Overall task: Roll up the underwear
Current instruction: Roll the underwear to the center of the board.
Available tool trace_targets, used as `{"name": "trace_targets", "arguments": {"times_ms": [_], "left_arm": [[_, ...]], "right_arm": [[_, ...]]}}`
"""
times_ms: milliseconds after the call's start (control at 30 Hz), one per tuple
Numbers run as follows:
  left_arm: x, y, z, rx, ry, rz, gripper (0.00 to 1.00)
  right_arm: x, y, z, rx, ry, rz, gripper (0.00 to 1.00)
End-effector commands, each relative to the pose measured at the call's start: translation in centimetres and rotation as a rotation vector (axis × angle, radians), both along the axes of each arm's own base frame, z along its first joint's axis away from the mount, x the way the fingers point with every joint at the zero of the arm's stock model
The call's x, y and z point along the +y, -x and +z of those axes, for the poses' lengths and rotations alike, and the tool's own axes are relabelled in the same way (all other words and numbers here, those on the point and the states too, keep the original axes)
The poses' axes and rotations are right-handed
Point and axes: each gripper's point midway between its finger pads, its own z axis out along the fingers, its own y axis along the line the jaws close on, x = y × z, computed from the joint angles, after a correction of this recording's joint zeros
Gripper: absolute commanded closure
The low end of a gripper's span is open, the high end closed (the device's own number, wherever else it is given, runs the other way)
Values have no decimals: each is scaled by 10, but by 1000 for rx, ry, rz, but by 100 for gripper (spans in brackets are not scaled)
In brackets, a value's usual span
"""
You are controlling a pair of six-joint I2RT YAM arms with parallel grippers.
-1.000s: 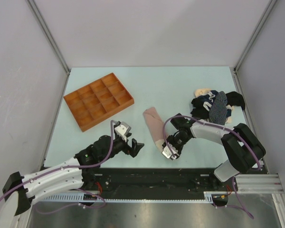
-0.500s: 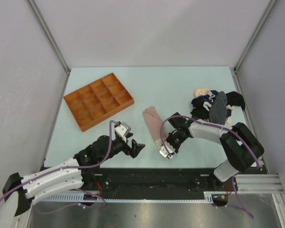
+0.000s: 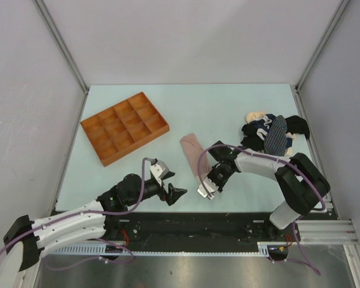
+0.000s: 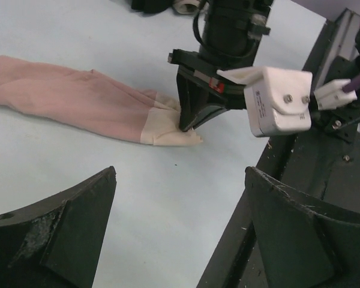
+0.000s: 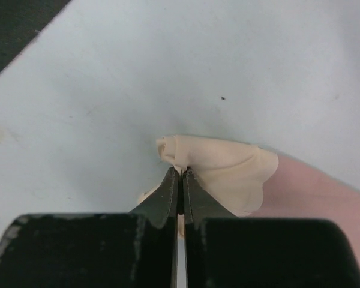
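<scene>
A pale pink-beige piece of underwear [image 3: 191,151] lies stretched out flat at the middle of the table, its cream waistband end [image 5: 228,168] nearest the arms. My right gripper [image 3: 201,179] is shut on that cream end, and the cloth bunches up at its tips [image 5: 180,171]. In the left wrist view the same gripper [image 4: 183,126] pins the band of the pink garment [image 4: 78,99] against the table. My left gripper [image 3: 174,193] hovers open and holds nothing [image 4: 180,174], a little to the left of the band. More underwear [image 3: 270,133], navy striped, black and cream, lies heaped at the right.
An orange compartmented tray [image 3: 125,126] sits at the back left. The table's near edge and the black rail [image 4: 324,180] run just beside my left gripper. Grey walls close in the table on both sides and at the back.
My right gripper has closed onto the cream waistband end and shifted slightly left along it. My left gripper has moved a little to the right and nearer the front edge, still open.
</scene>
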Motion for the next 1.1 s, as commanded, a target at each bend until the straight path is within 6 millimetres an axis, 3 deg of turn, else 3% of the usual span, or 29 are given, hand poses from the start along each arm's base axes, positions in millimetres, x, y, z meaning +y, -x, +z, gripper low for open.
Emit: {"name": "trace_targets", "arguments": {"times_ms": [0,200,433,667,833,1067], "left_arm": [[-20,18,12,-142,31,-154,7],[-31,34,-1,-221,-16,-257,8],[-36,42,-6,-282,-41,-319,9],[-44,40,-20,-313,-101,-342,13],[-54,26,-43,-336,-230,-327,18],[-83,10,-48,-384,-267,-306,25]], "right_arm": [[-35,46,-4,238,169,-62,100],[-24,58,21,378,114,-132,100],[-10,50,46,548,77,-248,100],[-5,32,54,692,114,-359,100],[-6,28,49,726,148,-370,100],[-3,14,44,779,182,-432,100]]}}
